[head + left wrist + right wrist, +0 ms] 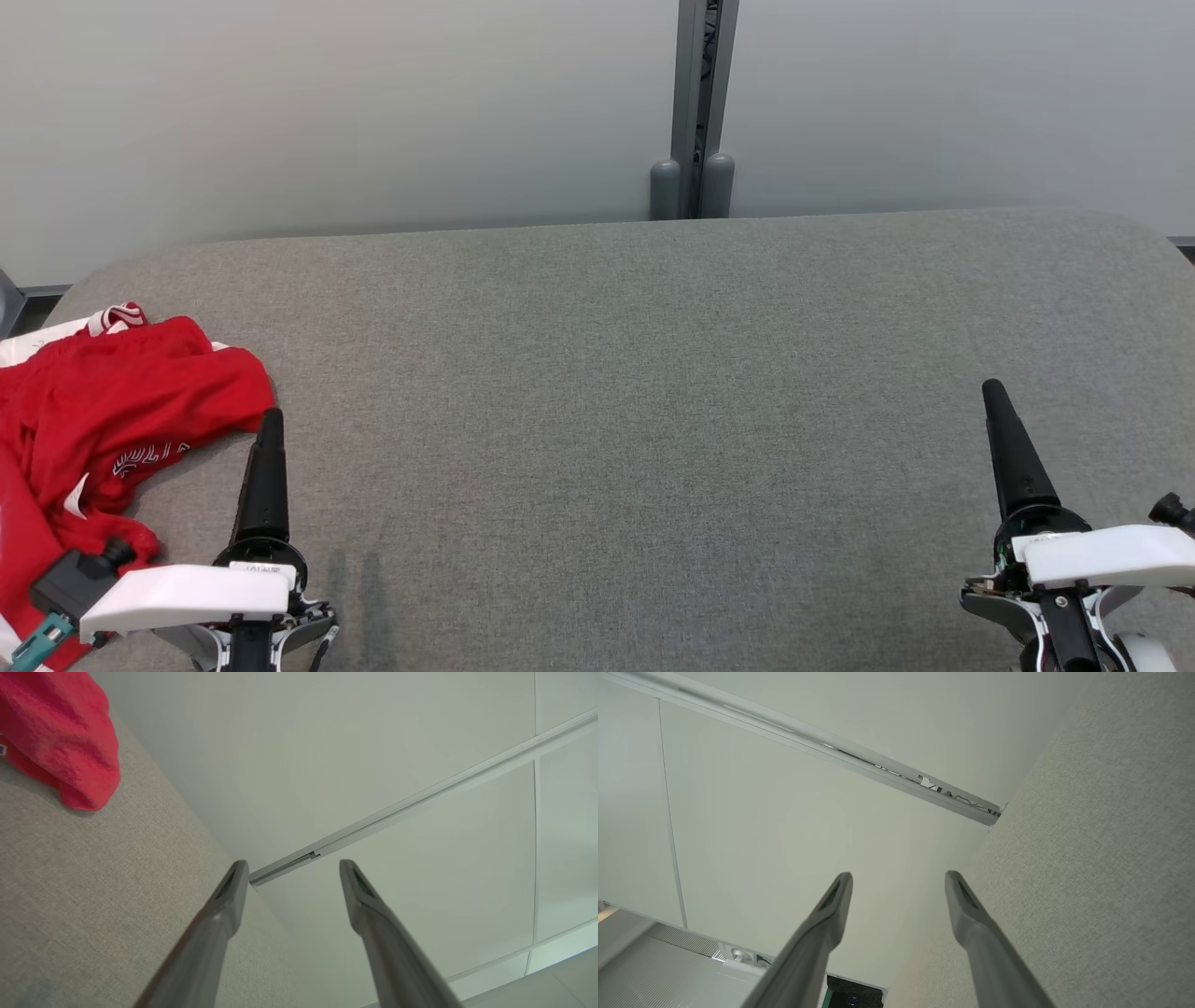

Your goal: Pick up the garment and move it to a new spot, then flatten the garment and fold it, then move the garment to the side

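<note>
A broad grey woven-cloth surface (653, 392) with rounded corners runs up to pale, smooth wall panels (327, 112) split by a grey metal channel (693, 103). The crumpled red garment with white trim (112, 411) lies heaped at the surface's left end. The head view takes in its white lettering, while the left wrist view catches one fuzzy, rounded fold close up. The left claw (293, 865), just beside that heap, stands apart and empty. The right claw (899, 876), well apart on the right side, gapes likewise. Its wrist view adds a ribbed ceiling above the panels.
</note>
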Robot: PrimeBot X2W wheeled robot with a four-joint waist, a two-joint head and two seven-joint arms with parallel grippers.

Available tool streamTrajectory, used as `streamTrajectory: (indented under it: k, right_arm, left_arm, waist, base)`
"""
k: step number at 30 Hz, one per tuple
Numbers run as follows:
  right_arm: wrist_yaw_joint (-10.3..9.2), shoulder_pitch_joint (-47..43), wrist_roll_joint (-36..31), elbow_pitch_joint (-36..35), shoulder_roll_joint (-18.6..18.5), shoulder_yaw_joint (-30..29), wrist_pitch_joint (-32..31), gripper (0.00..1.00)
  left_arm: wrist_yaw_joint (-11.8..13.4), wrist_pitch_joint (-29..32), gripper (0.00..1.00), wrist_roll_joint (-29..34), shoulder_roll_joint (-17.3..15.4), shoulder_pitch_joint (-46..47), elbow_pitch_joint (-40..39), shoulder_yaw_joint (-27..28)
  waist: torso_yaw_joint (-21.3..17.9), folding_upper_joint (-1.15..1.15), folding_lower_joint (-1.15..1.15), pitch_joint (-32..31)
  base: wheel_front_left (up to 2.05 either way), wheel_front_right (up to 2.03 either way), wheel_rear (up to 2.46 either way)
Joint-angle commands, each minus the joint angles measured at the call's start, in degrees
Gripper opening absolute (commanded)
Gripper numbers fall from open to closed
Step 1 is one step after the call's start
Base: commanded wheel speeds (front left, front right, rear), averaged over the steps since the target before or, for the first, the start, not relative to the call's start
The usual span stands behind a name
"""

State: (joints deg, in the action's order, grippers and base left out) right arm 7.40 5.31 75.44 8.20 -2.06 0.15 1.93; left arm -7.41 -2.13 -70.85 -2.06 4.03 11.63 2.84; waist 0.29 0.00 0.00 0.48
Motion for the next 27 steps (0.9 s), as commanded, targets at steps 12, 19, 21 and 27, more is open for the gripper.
streamTrajectory:
  k: [12, 19, 21, 27]
  right_arm:
    - [0.08, 1.99, -17.79, -2.56, -0.97, 2.85, 3.01, 1.00]
    - [0.09, 2.07, -28.62, -2.22, -1.47, 3.75, 4.28, 1.00]
    - [0.09, 2.03, -31.13, -1.92, -1.33, 3.91, 4.60, 1.00]
    - [0.09, 2.25, -37.40, -1.00, -1.16, 4.64, 5.57, 1.00]
  left_arm:
    - [2.70, -2.76, 1.00, 18.57, -0.60, 1.87, -2.51, -2.05]
    - [4.47, -4.04, 1.00, 26.41, -0.64, 1.93, -2.64, -3.10]
    - [4.87, -4.38, 1.00, 28.43, -0.66, 1.89, -2.52, -3.36]
    - [5.67, -5.36, 1.00, 33.18, -0.69, 2.00, -2.14, -4.11]
  waist:
    - [0.16, 0.00, 0.00, 0.06]
    - [0.19, 0.00, 0.00, 0.09]
    - [0.19, 0.00, 0.00, 0.08]
    - [0.15, 0.00, 0.00, 0.17]
  base:
    - [0.00, 0.00, 0.00]
    - [0.00, 0.00, 0.00]
    - [0.00, 0.00, 0.00]
    - [0.00, 0.00, 0.00]
